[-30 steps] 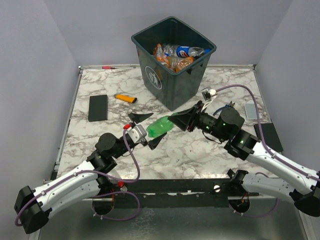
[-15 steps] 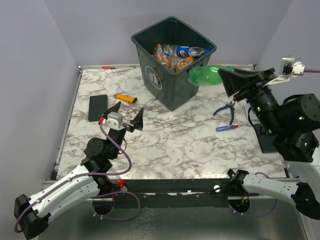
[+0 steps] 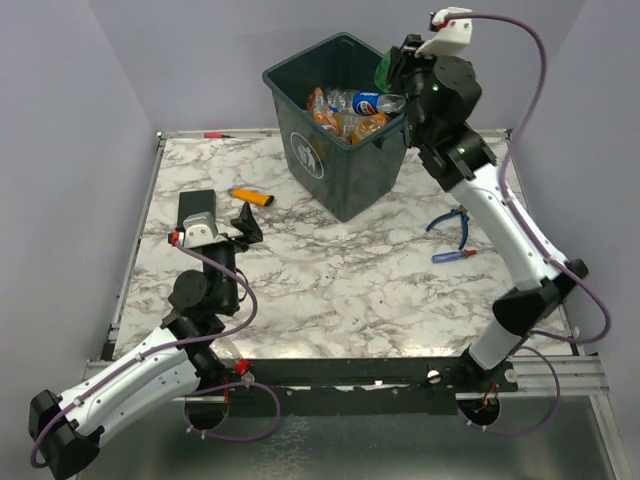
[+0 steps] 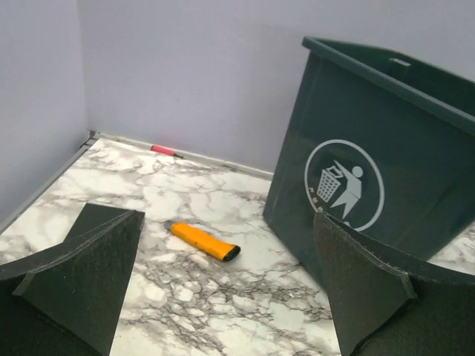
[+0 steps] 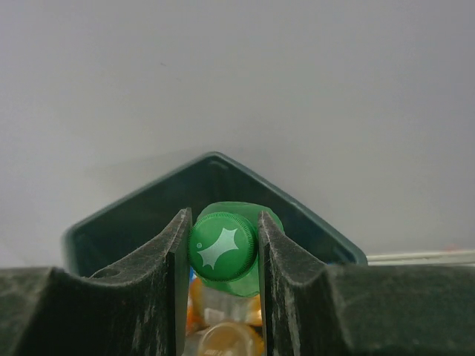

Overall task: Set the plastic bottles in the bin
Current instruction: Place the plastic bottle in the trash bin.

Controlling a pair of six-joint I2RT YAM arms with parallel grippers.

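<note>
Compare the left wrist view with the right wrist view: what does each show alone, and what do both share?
Left wrist only: the orange utility knife on the marble table, the white logo on the bin, the open, empty left gripper. Right wrist only: the right gripper shut on a green bottle by its cap, other bottles inside the bin. Both: the bin and the pale wall.

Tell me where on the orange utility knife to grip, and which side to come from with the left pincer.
Grip the orange utility knife across its narrow width, about mid-body, coming straight down from above. It lies flat on the marble tabletop, black tip toward the bin, so only its two long sides offer opposing faces. Both sides are clear of other things.
</note>
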